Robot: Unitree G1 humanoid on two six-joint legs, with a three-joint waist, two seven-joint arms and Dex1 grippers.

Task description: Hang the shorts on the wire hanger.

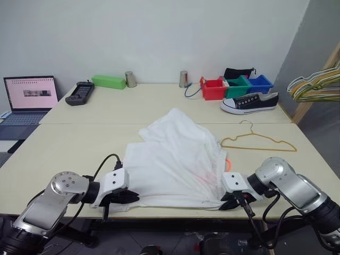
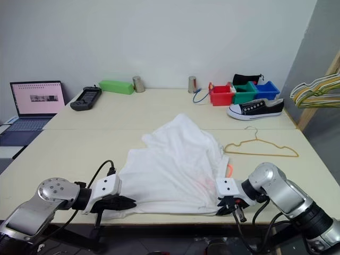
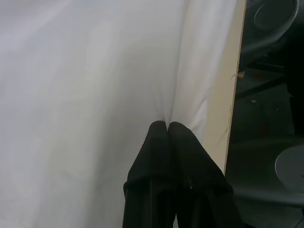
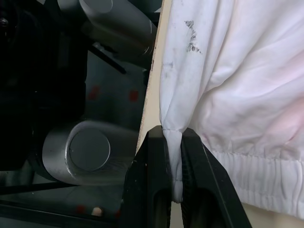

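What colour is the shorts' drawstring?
Orange-red drawstring on the white shorts; clearest in the left eye view.

You've got open tabletop [image 1: 69, 154] left of the shorts [image 1: 178, 159]. On the right, the wire hanger [image 1: 258, 142] lies close by, with the shoe [image 1: 249, 102] and bins [image 1: 236, 86] crowding the far corner.
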